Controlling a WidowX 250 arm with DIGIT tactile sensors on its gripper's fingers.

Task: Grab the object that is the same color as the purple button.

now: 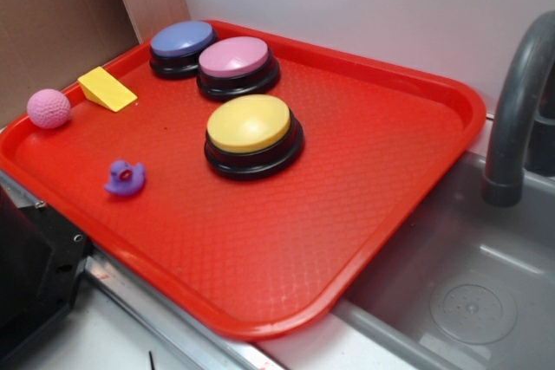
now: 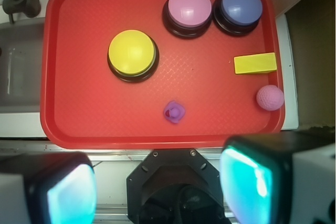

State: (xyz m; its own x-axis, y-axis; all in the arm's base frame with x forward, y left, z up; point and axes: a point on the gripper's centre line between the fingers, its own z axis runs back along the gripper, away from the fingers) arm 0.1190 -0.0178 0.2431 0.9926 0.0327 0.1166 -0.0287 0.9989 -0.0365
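Note:
The object, a tiny purple duck (image 1: 124,178) (image 2: 174,112), sits alone on the red tray (image 1: 364,162) (image 2: 79,114) near its front-left edge. At the tray's far corner stands the purple button (image 1: 182,45) (image 2: 241,8), periwinkle-domed on a black base. In the wrist view my gripper (image 2: 160,187) hangs high above the table, back from the tray's near rim, open. Its two cyan-padded fingers (image 2: 71,195) stand wide apart with nothing between them. The duck lies ahead of the gap, well apart from it. The exterior view does not show the gripper.
A pink button (image 1: 236,65) stands beside the purple one, and a yellow button (image 1: 251,133) is mid-tray. A yellow wedge (image 1: 107,88) and a pink dimpled ball (image 1: 48,108) lie at the left edge. A grey sink (image 1: 468,301) with a faucet (image 1: 516,119) is on the right.

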